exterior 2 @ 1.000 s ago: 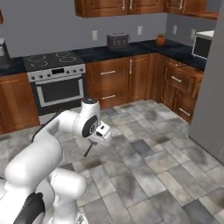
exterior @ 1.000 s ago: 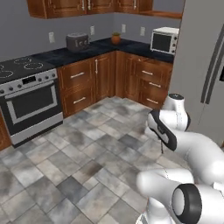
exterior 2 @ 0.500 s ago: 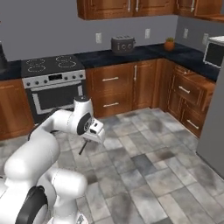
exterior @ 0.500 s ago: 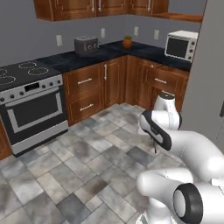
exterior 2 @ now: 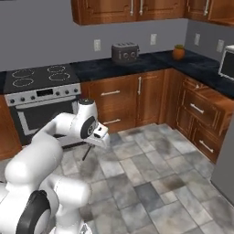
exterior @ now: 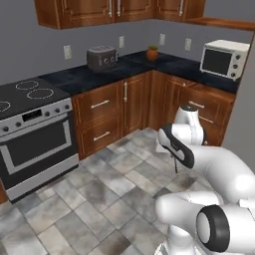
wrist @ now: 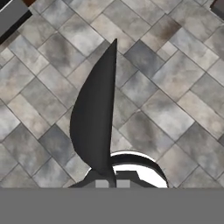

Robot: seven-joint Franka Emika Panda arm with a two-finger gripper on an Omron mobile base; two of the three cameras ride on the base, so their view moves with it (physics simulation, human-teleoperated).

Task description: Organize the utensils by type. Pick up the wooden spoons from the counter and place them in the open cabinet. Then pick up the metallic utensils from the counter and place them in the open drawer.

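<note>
Gripper (wrist: 112, 183) pinched on dark knife-like utensil (wrist: 95, 118), likely metallic, blade projecting ahead over grey tiled floor (wrist: 175, 109). Base views show same utensil as thin dark sliver hanging below hand (exterior: 176, 164), (exterior 2: 86, 153). Left base view adds one microwave (exterior: 223, 58) at counter's right end. Both base views: one toaster (exterior 2: 125, 52), one stove (exterior 2: 39, 77), one small potted plant (exterior 2: 178, 52) near counter corner. No legible writing.

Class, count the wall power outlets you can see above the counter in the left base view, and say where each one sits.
4: one outlet left of the toaster, one right of it, one just right of the small plant pot. Another plate further right is the fourth.
</note>
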